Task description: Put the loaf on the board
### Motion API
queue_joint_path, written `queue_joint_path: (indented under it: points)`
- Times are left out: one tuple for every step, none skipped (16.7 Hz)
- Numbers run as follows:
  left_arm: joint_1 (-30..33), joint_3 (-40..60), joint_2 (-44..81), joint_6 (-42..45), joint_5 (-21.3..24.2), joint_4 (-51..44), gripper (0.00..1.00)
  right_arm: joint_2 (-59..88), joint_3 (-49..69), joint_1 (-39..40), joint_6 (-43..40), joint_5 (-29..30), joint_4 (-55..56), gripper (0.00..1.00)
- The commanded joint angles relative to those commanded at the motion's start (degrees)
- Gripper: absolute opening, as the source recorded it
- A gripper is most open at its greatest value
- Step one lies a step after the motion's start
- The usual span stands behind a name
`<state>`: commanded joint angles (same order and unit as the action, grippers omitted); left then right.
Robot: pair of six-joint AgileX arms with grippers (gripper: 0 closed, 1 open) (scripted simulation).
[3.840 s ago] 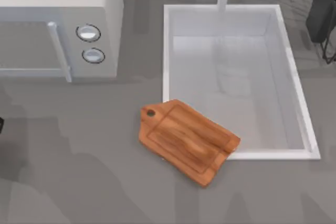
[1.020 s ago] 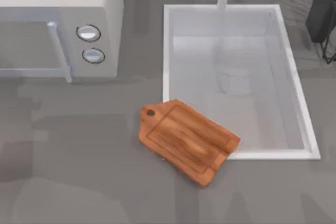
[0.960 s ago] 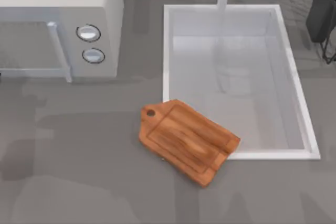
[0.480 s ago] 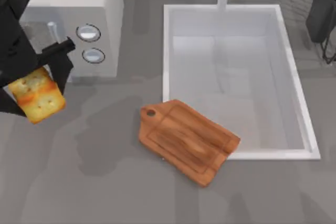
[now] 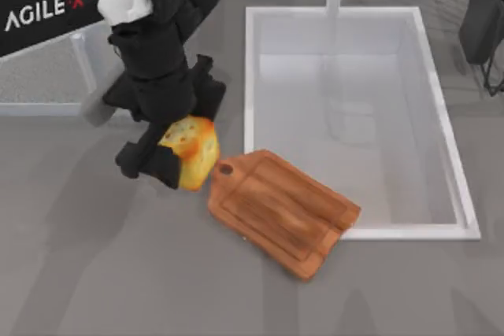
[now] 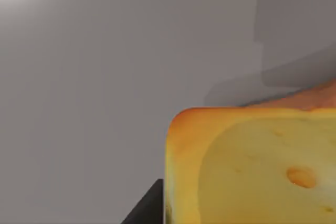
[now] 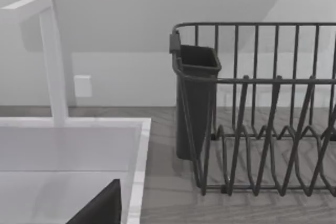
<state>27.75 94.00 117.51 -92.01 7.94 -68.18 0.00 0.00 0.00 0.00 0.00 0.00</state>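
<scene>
Gripping loaf [image 5: 191, 149], left gripper [image 5: 175, 164] hangs above counter [image 5: 118, 273], fingers clamped on loaf's sides. Loaf just beside board's [image 5: 279, 210] handle end, not on it. Board lies askew on counter, far corner overlapping sink's [image 5: 248, 76] front rim. Left wrist view: loaf [image 6: 252, 166] close up, board edge [image 6: 320, 94] behind it. Right arm parked out of top view, facing dish rack [image 7: 262, 114] from a distance; finger state cannot tell.

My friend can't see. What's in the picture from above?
The left gripper holds the loaf just left of the board, by its handle end with the hole. The board lies on the grey counter, one corner over the sink rim.
</scene>
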Motion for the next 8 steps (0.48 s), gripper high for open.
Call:
queue_joint_path:
  points:
    - [2.06, 1.65, 1.33, -5.07, -0.38, -0.25, 0.0, 0.0, 0.0, 0.0, 0.0, 0.0, 0.0, 1.0]
    - [3.99, 3.31, 2.6, -9.92, -0.86, -0.48, 0.0, 0.0, 0.0, 0.0, 0.0, 0.0, 0.0, 1.0]
    - [5.76, 4.93, 3.77, -14.5, -1.45, -0.68, 0.0, 0.0, 0.0, 0.0, 0.0, 0.0, 0.0, 1.0]
    - [7.37, 6.48, 4.84, -18.8, -2.1, -0.87, 0.0, 0.0, 0.0, 0.0, 0.0, 0.0, 0.0, 1.0]
    - [8.83, 7.95, 5.83, -22.76, -2.8, -1.05, 0.0, 0.0, 0.0, 0.0, 0.0, 0.0, 0.0, 1.0]
    - [10.13, 9.32, 6.75, -26.34, -3.52, -1.23, 0.0, 0.0, 0.0, 0.0, 0.0, 0.0, 0.0, 1.0]
    - [11.28, 10.58, 7.58, -29.48, -4.25, -1.4, 0.0, 0.0, 0.0, 0.0, 0.0, 0.0, 0.0, 1.0]
    - [12.24, 11.67, 8.3, -32.07, -4.97, -1.57, 0.0, 0.0, 0.0, 0.0, 0.0, 0.0, 0.0, 1.0]
